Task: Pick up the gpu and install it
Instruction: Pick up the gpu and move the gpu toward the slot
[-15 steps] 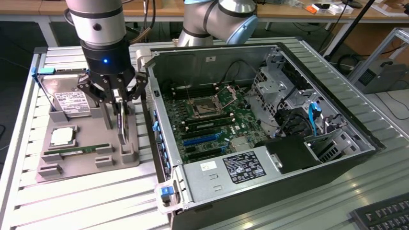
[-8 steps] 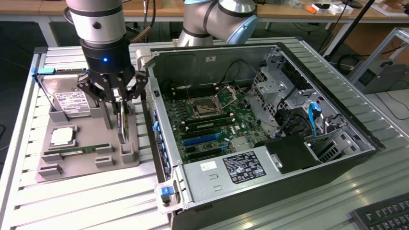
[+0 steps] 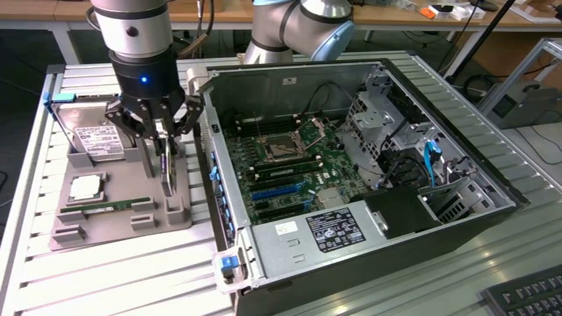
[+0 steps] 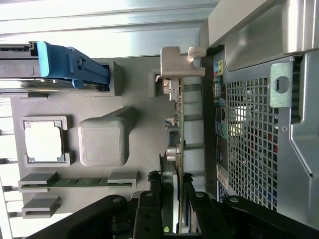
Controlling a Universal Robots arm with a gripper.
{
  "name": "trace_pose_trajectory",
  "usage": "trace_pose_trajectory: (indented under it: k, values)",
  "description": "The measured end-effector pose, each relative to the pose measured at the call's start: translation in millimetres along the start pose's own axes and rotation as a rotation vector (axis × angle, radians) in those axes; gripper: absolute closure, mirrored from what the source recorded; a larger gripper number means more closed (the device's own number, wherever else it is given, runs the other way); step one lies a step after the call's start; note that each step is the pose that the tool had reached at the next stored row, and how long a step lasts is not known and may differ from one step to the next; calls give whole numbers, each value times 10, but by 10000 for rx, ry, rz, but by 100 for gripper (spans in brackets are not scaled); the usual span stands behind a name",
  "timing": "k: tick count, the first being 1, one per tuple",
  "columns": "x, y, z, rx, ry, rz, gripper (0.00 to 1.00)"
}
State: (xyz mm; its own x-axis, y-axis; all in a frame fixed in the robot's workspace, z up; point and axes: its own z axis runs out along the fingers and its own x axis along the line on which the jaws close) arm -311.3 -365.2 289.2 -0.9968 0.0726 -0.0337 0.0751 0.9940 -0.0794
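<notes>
The gpu (image 3: pixel 167 172) hangs on edge above the grey parts holder (image 3: pixel 123 224), just outside the open computer case (image 3: pixel 351 164). In the wrist view the gpu (image 4: pixel 177 130) appears edge-on, a thin green board with its silvery bracket (image 4: pixel 175 62) at the far end. My gripper (image 3: pixel 160 164) hangs straight down over it. Its black fingers (image 4: pixel 158 204) sit one on each side of the card and press against it. The gripper (image 4: pixel 174 209) is shut on the gpu, whose lower edge is clear of the holder.
The holder carries a hard drive (image 3: pixel 97 139) with a blue rail, a CPU (image 3: pixel 85 188) and a green RAM stick (image 3: pixel 110 208). The motherboard (image 3: pixel 281 174) lies inside the case, whose metal wall (image 3: pixel 210 164) rises right beside the gripper. A keyboard (image 3: pixel 527 296) is at the exterior view's lower right.
</notes>
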Motion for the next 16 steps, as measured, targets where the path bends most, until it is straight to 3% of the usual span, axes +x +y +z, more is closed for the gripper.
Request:
trace_pose_trajectory:
  k: [16]
  values:
    - [-2, -5, -59, 1, 1, 0, 73]
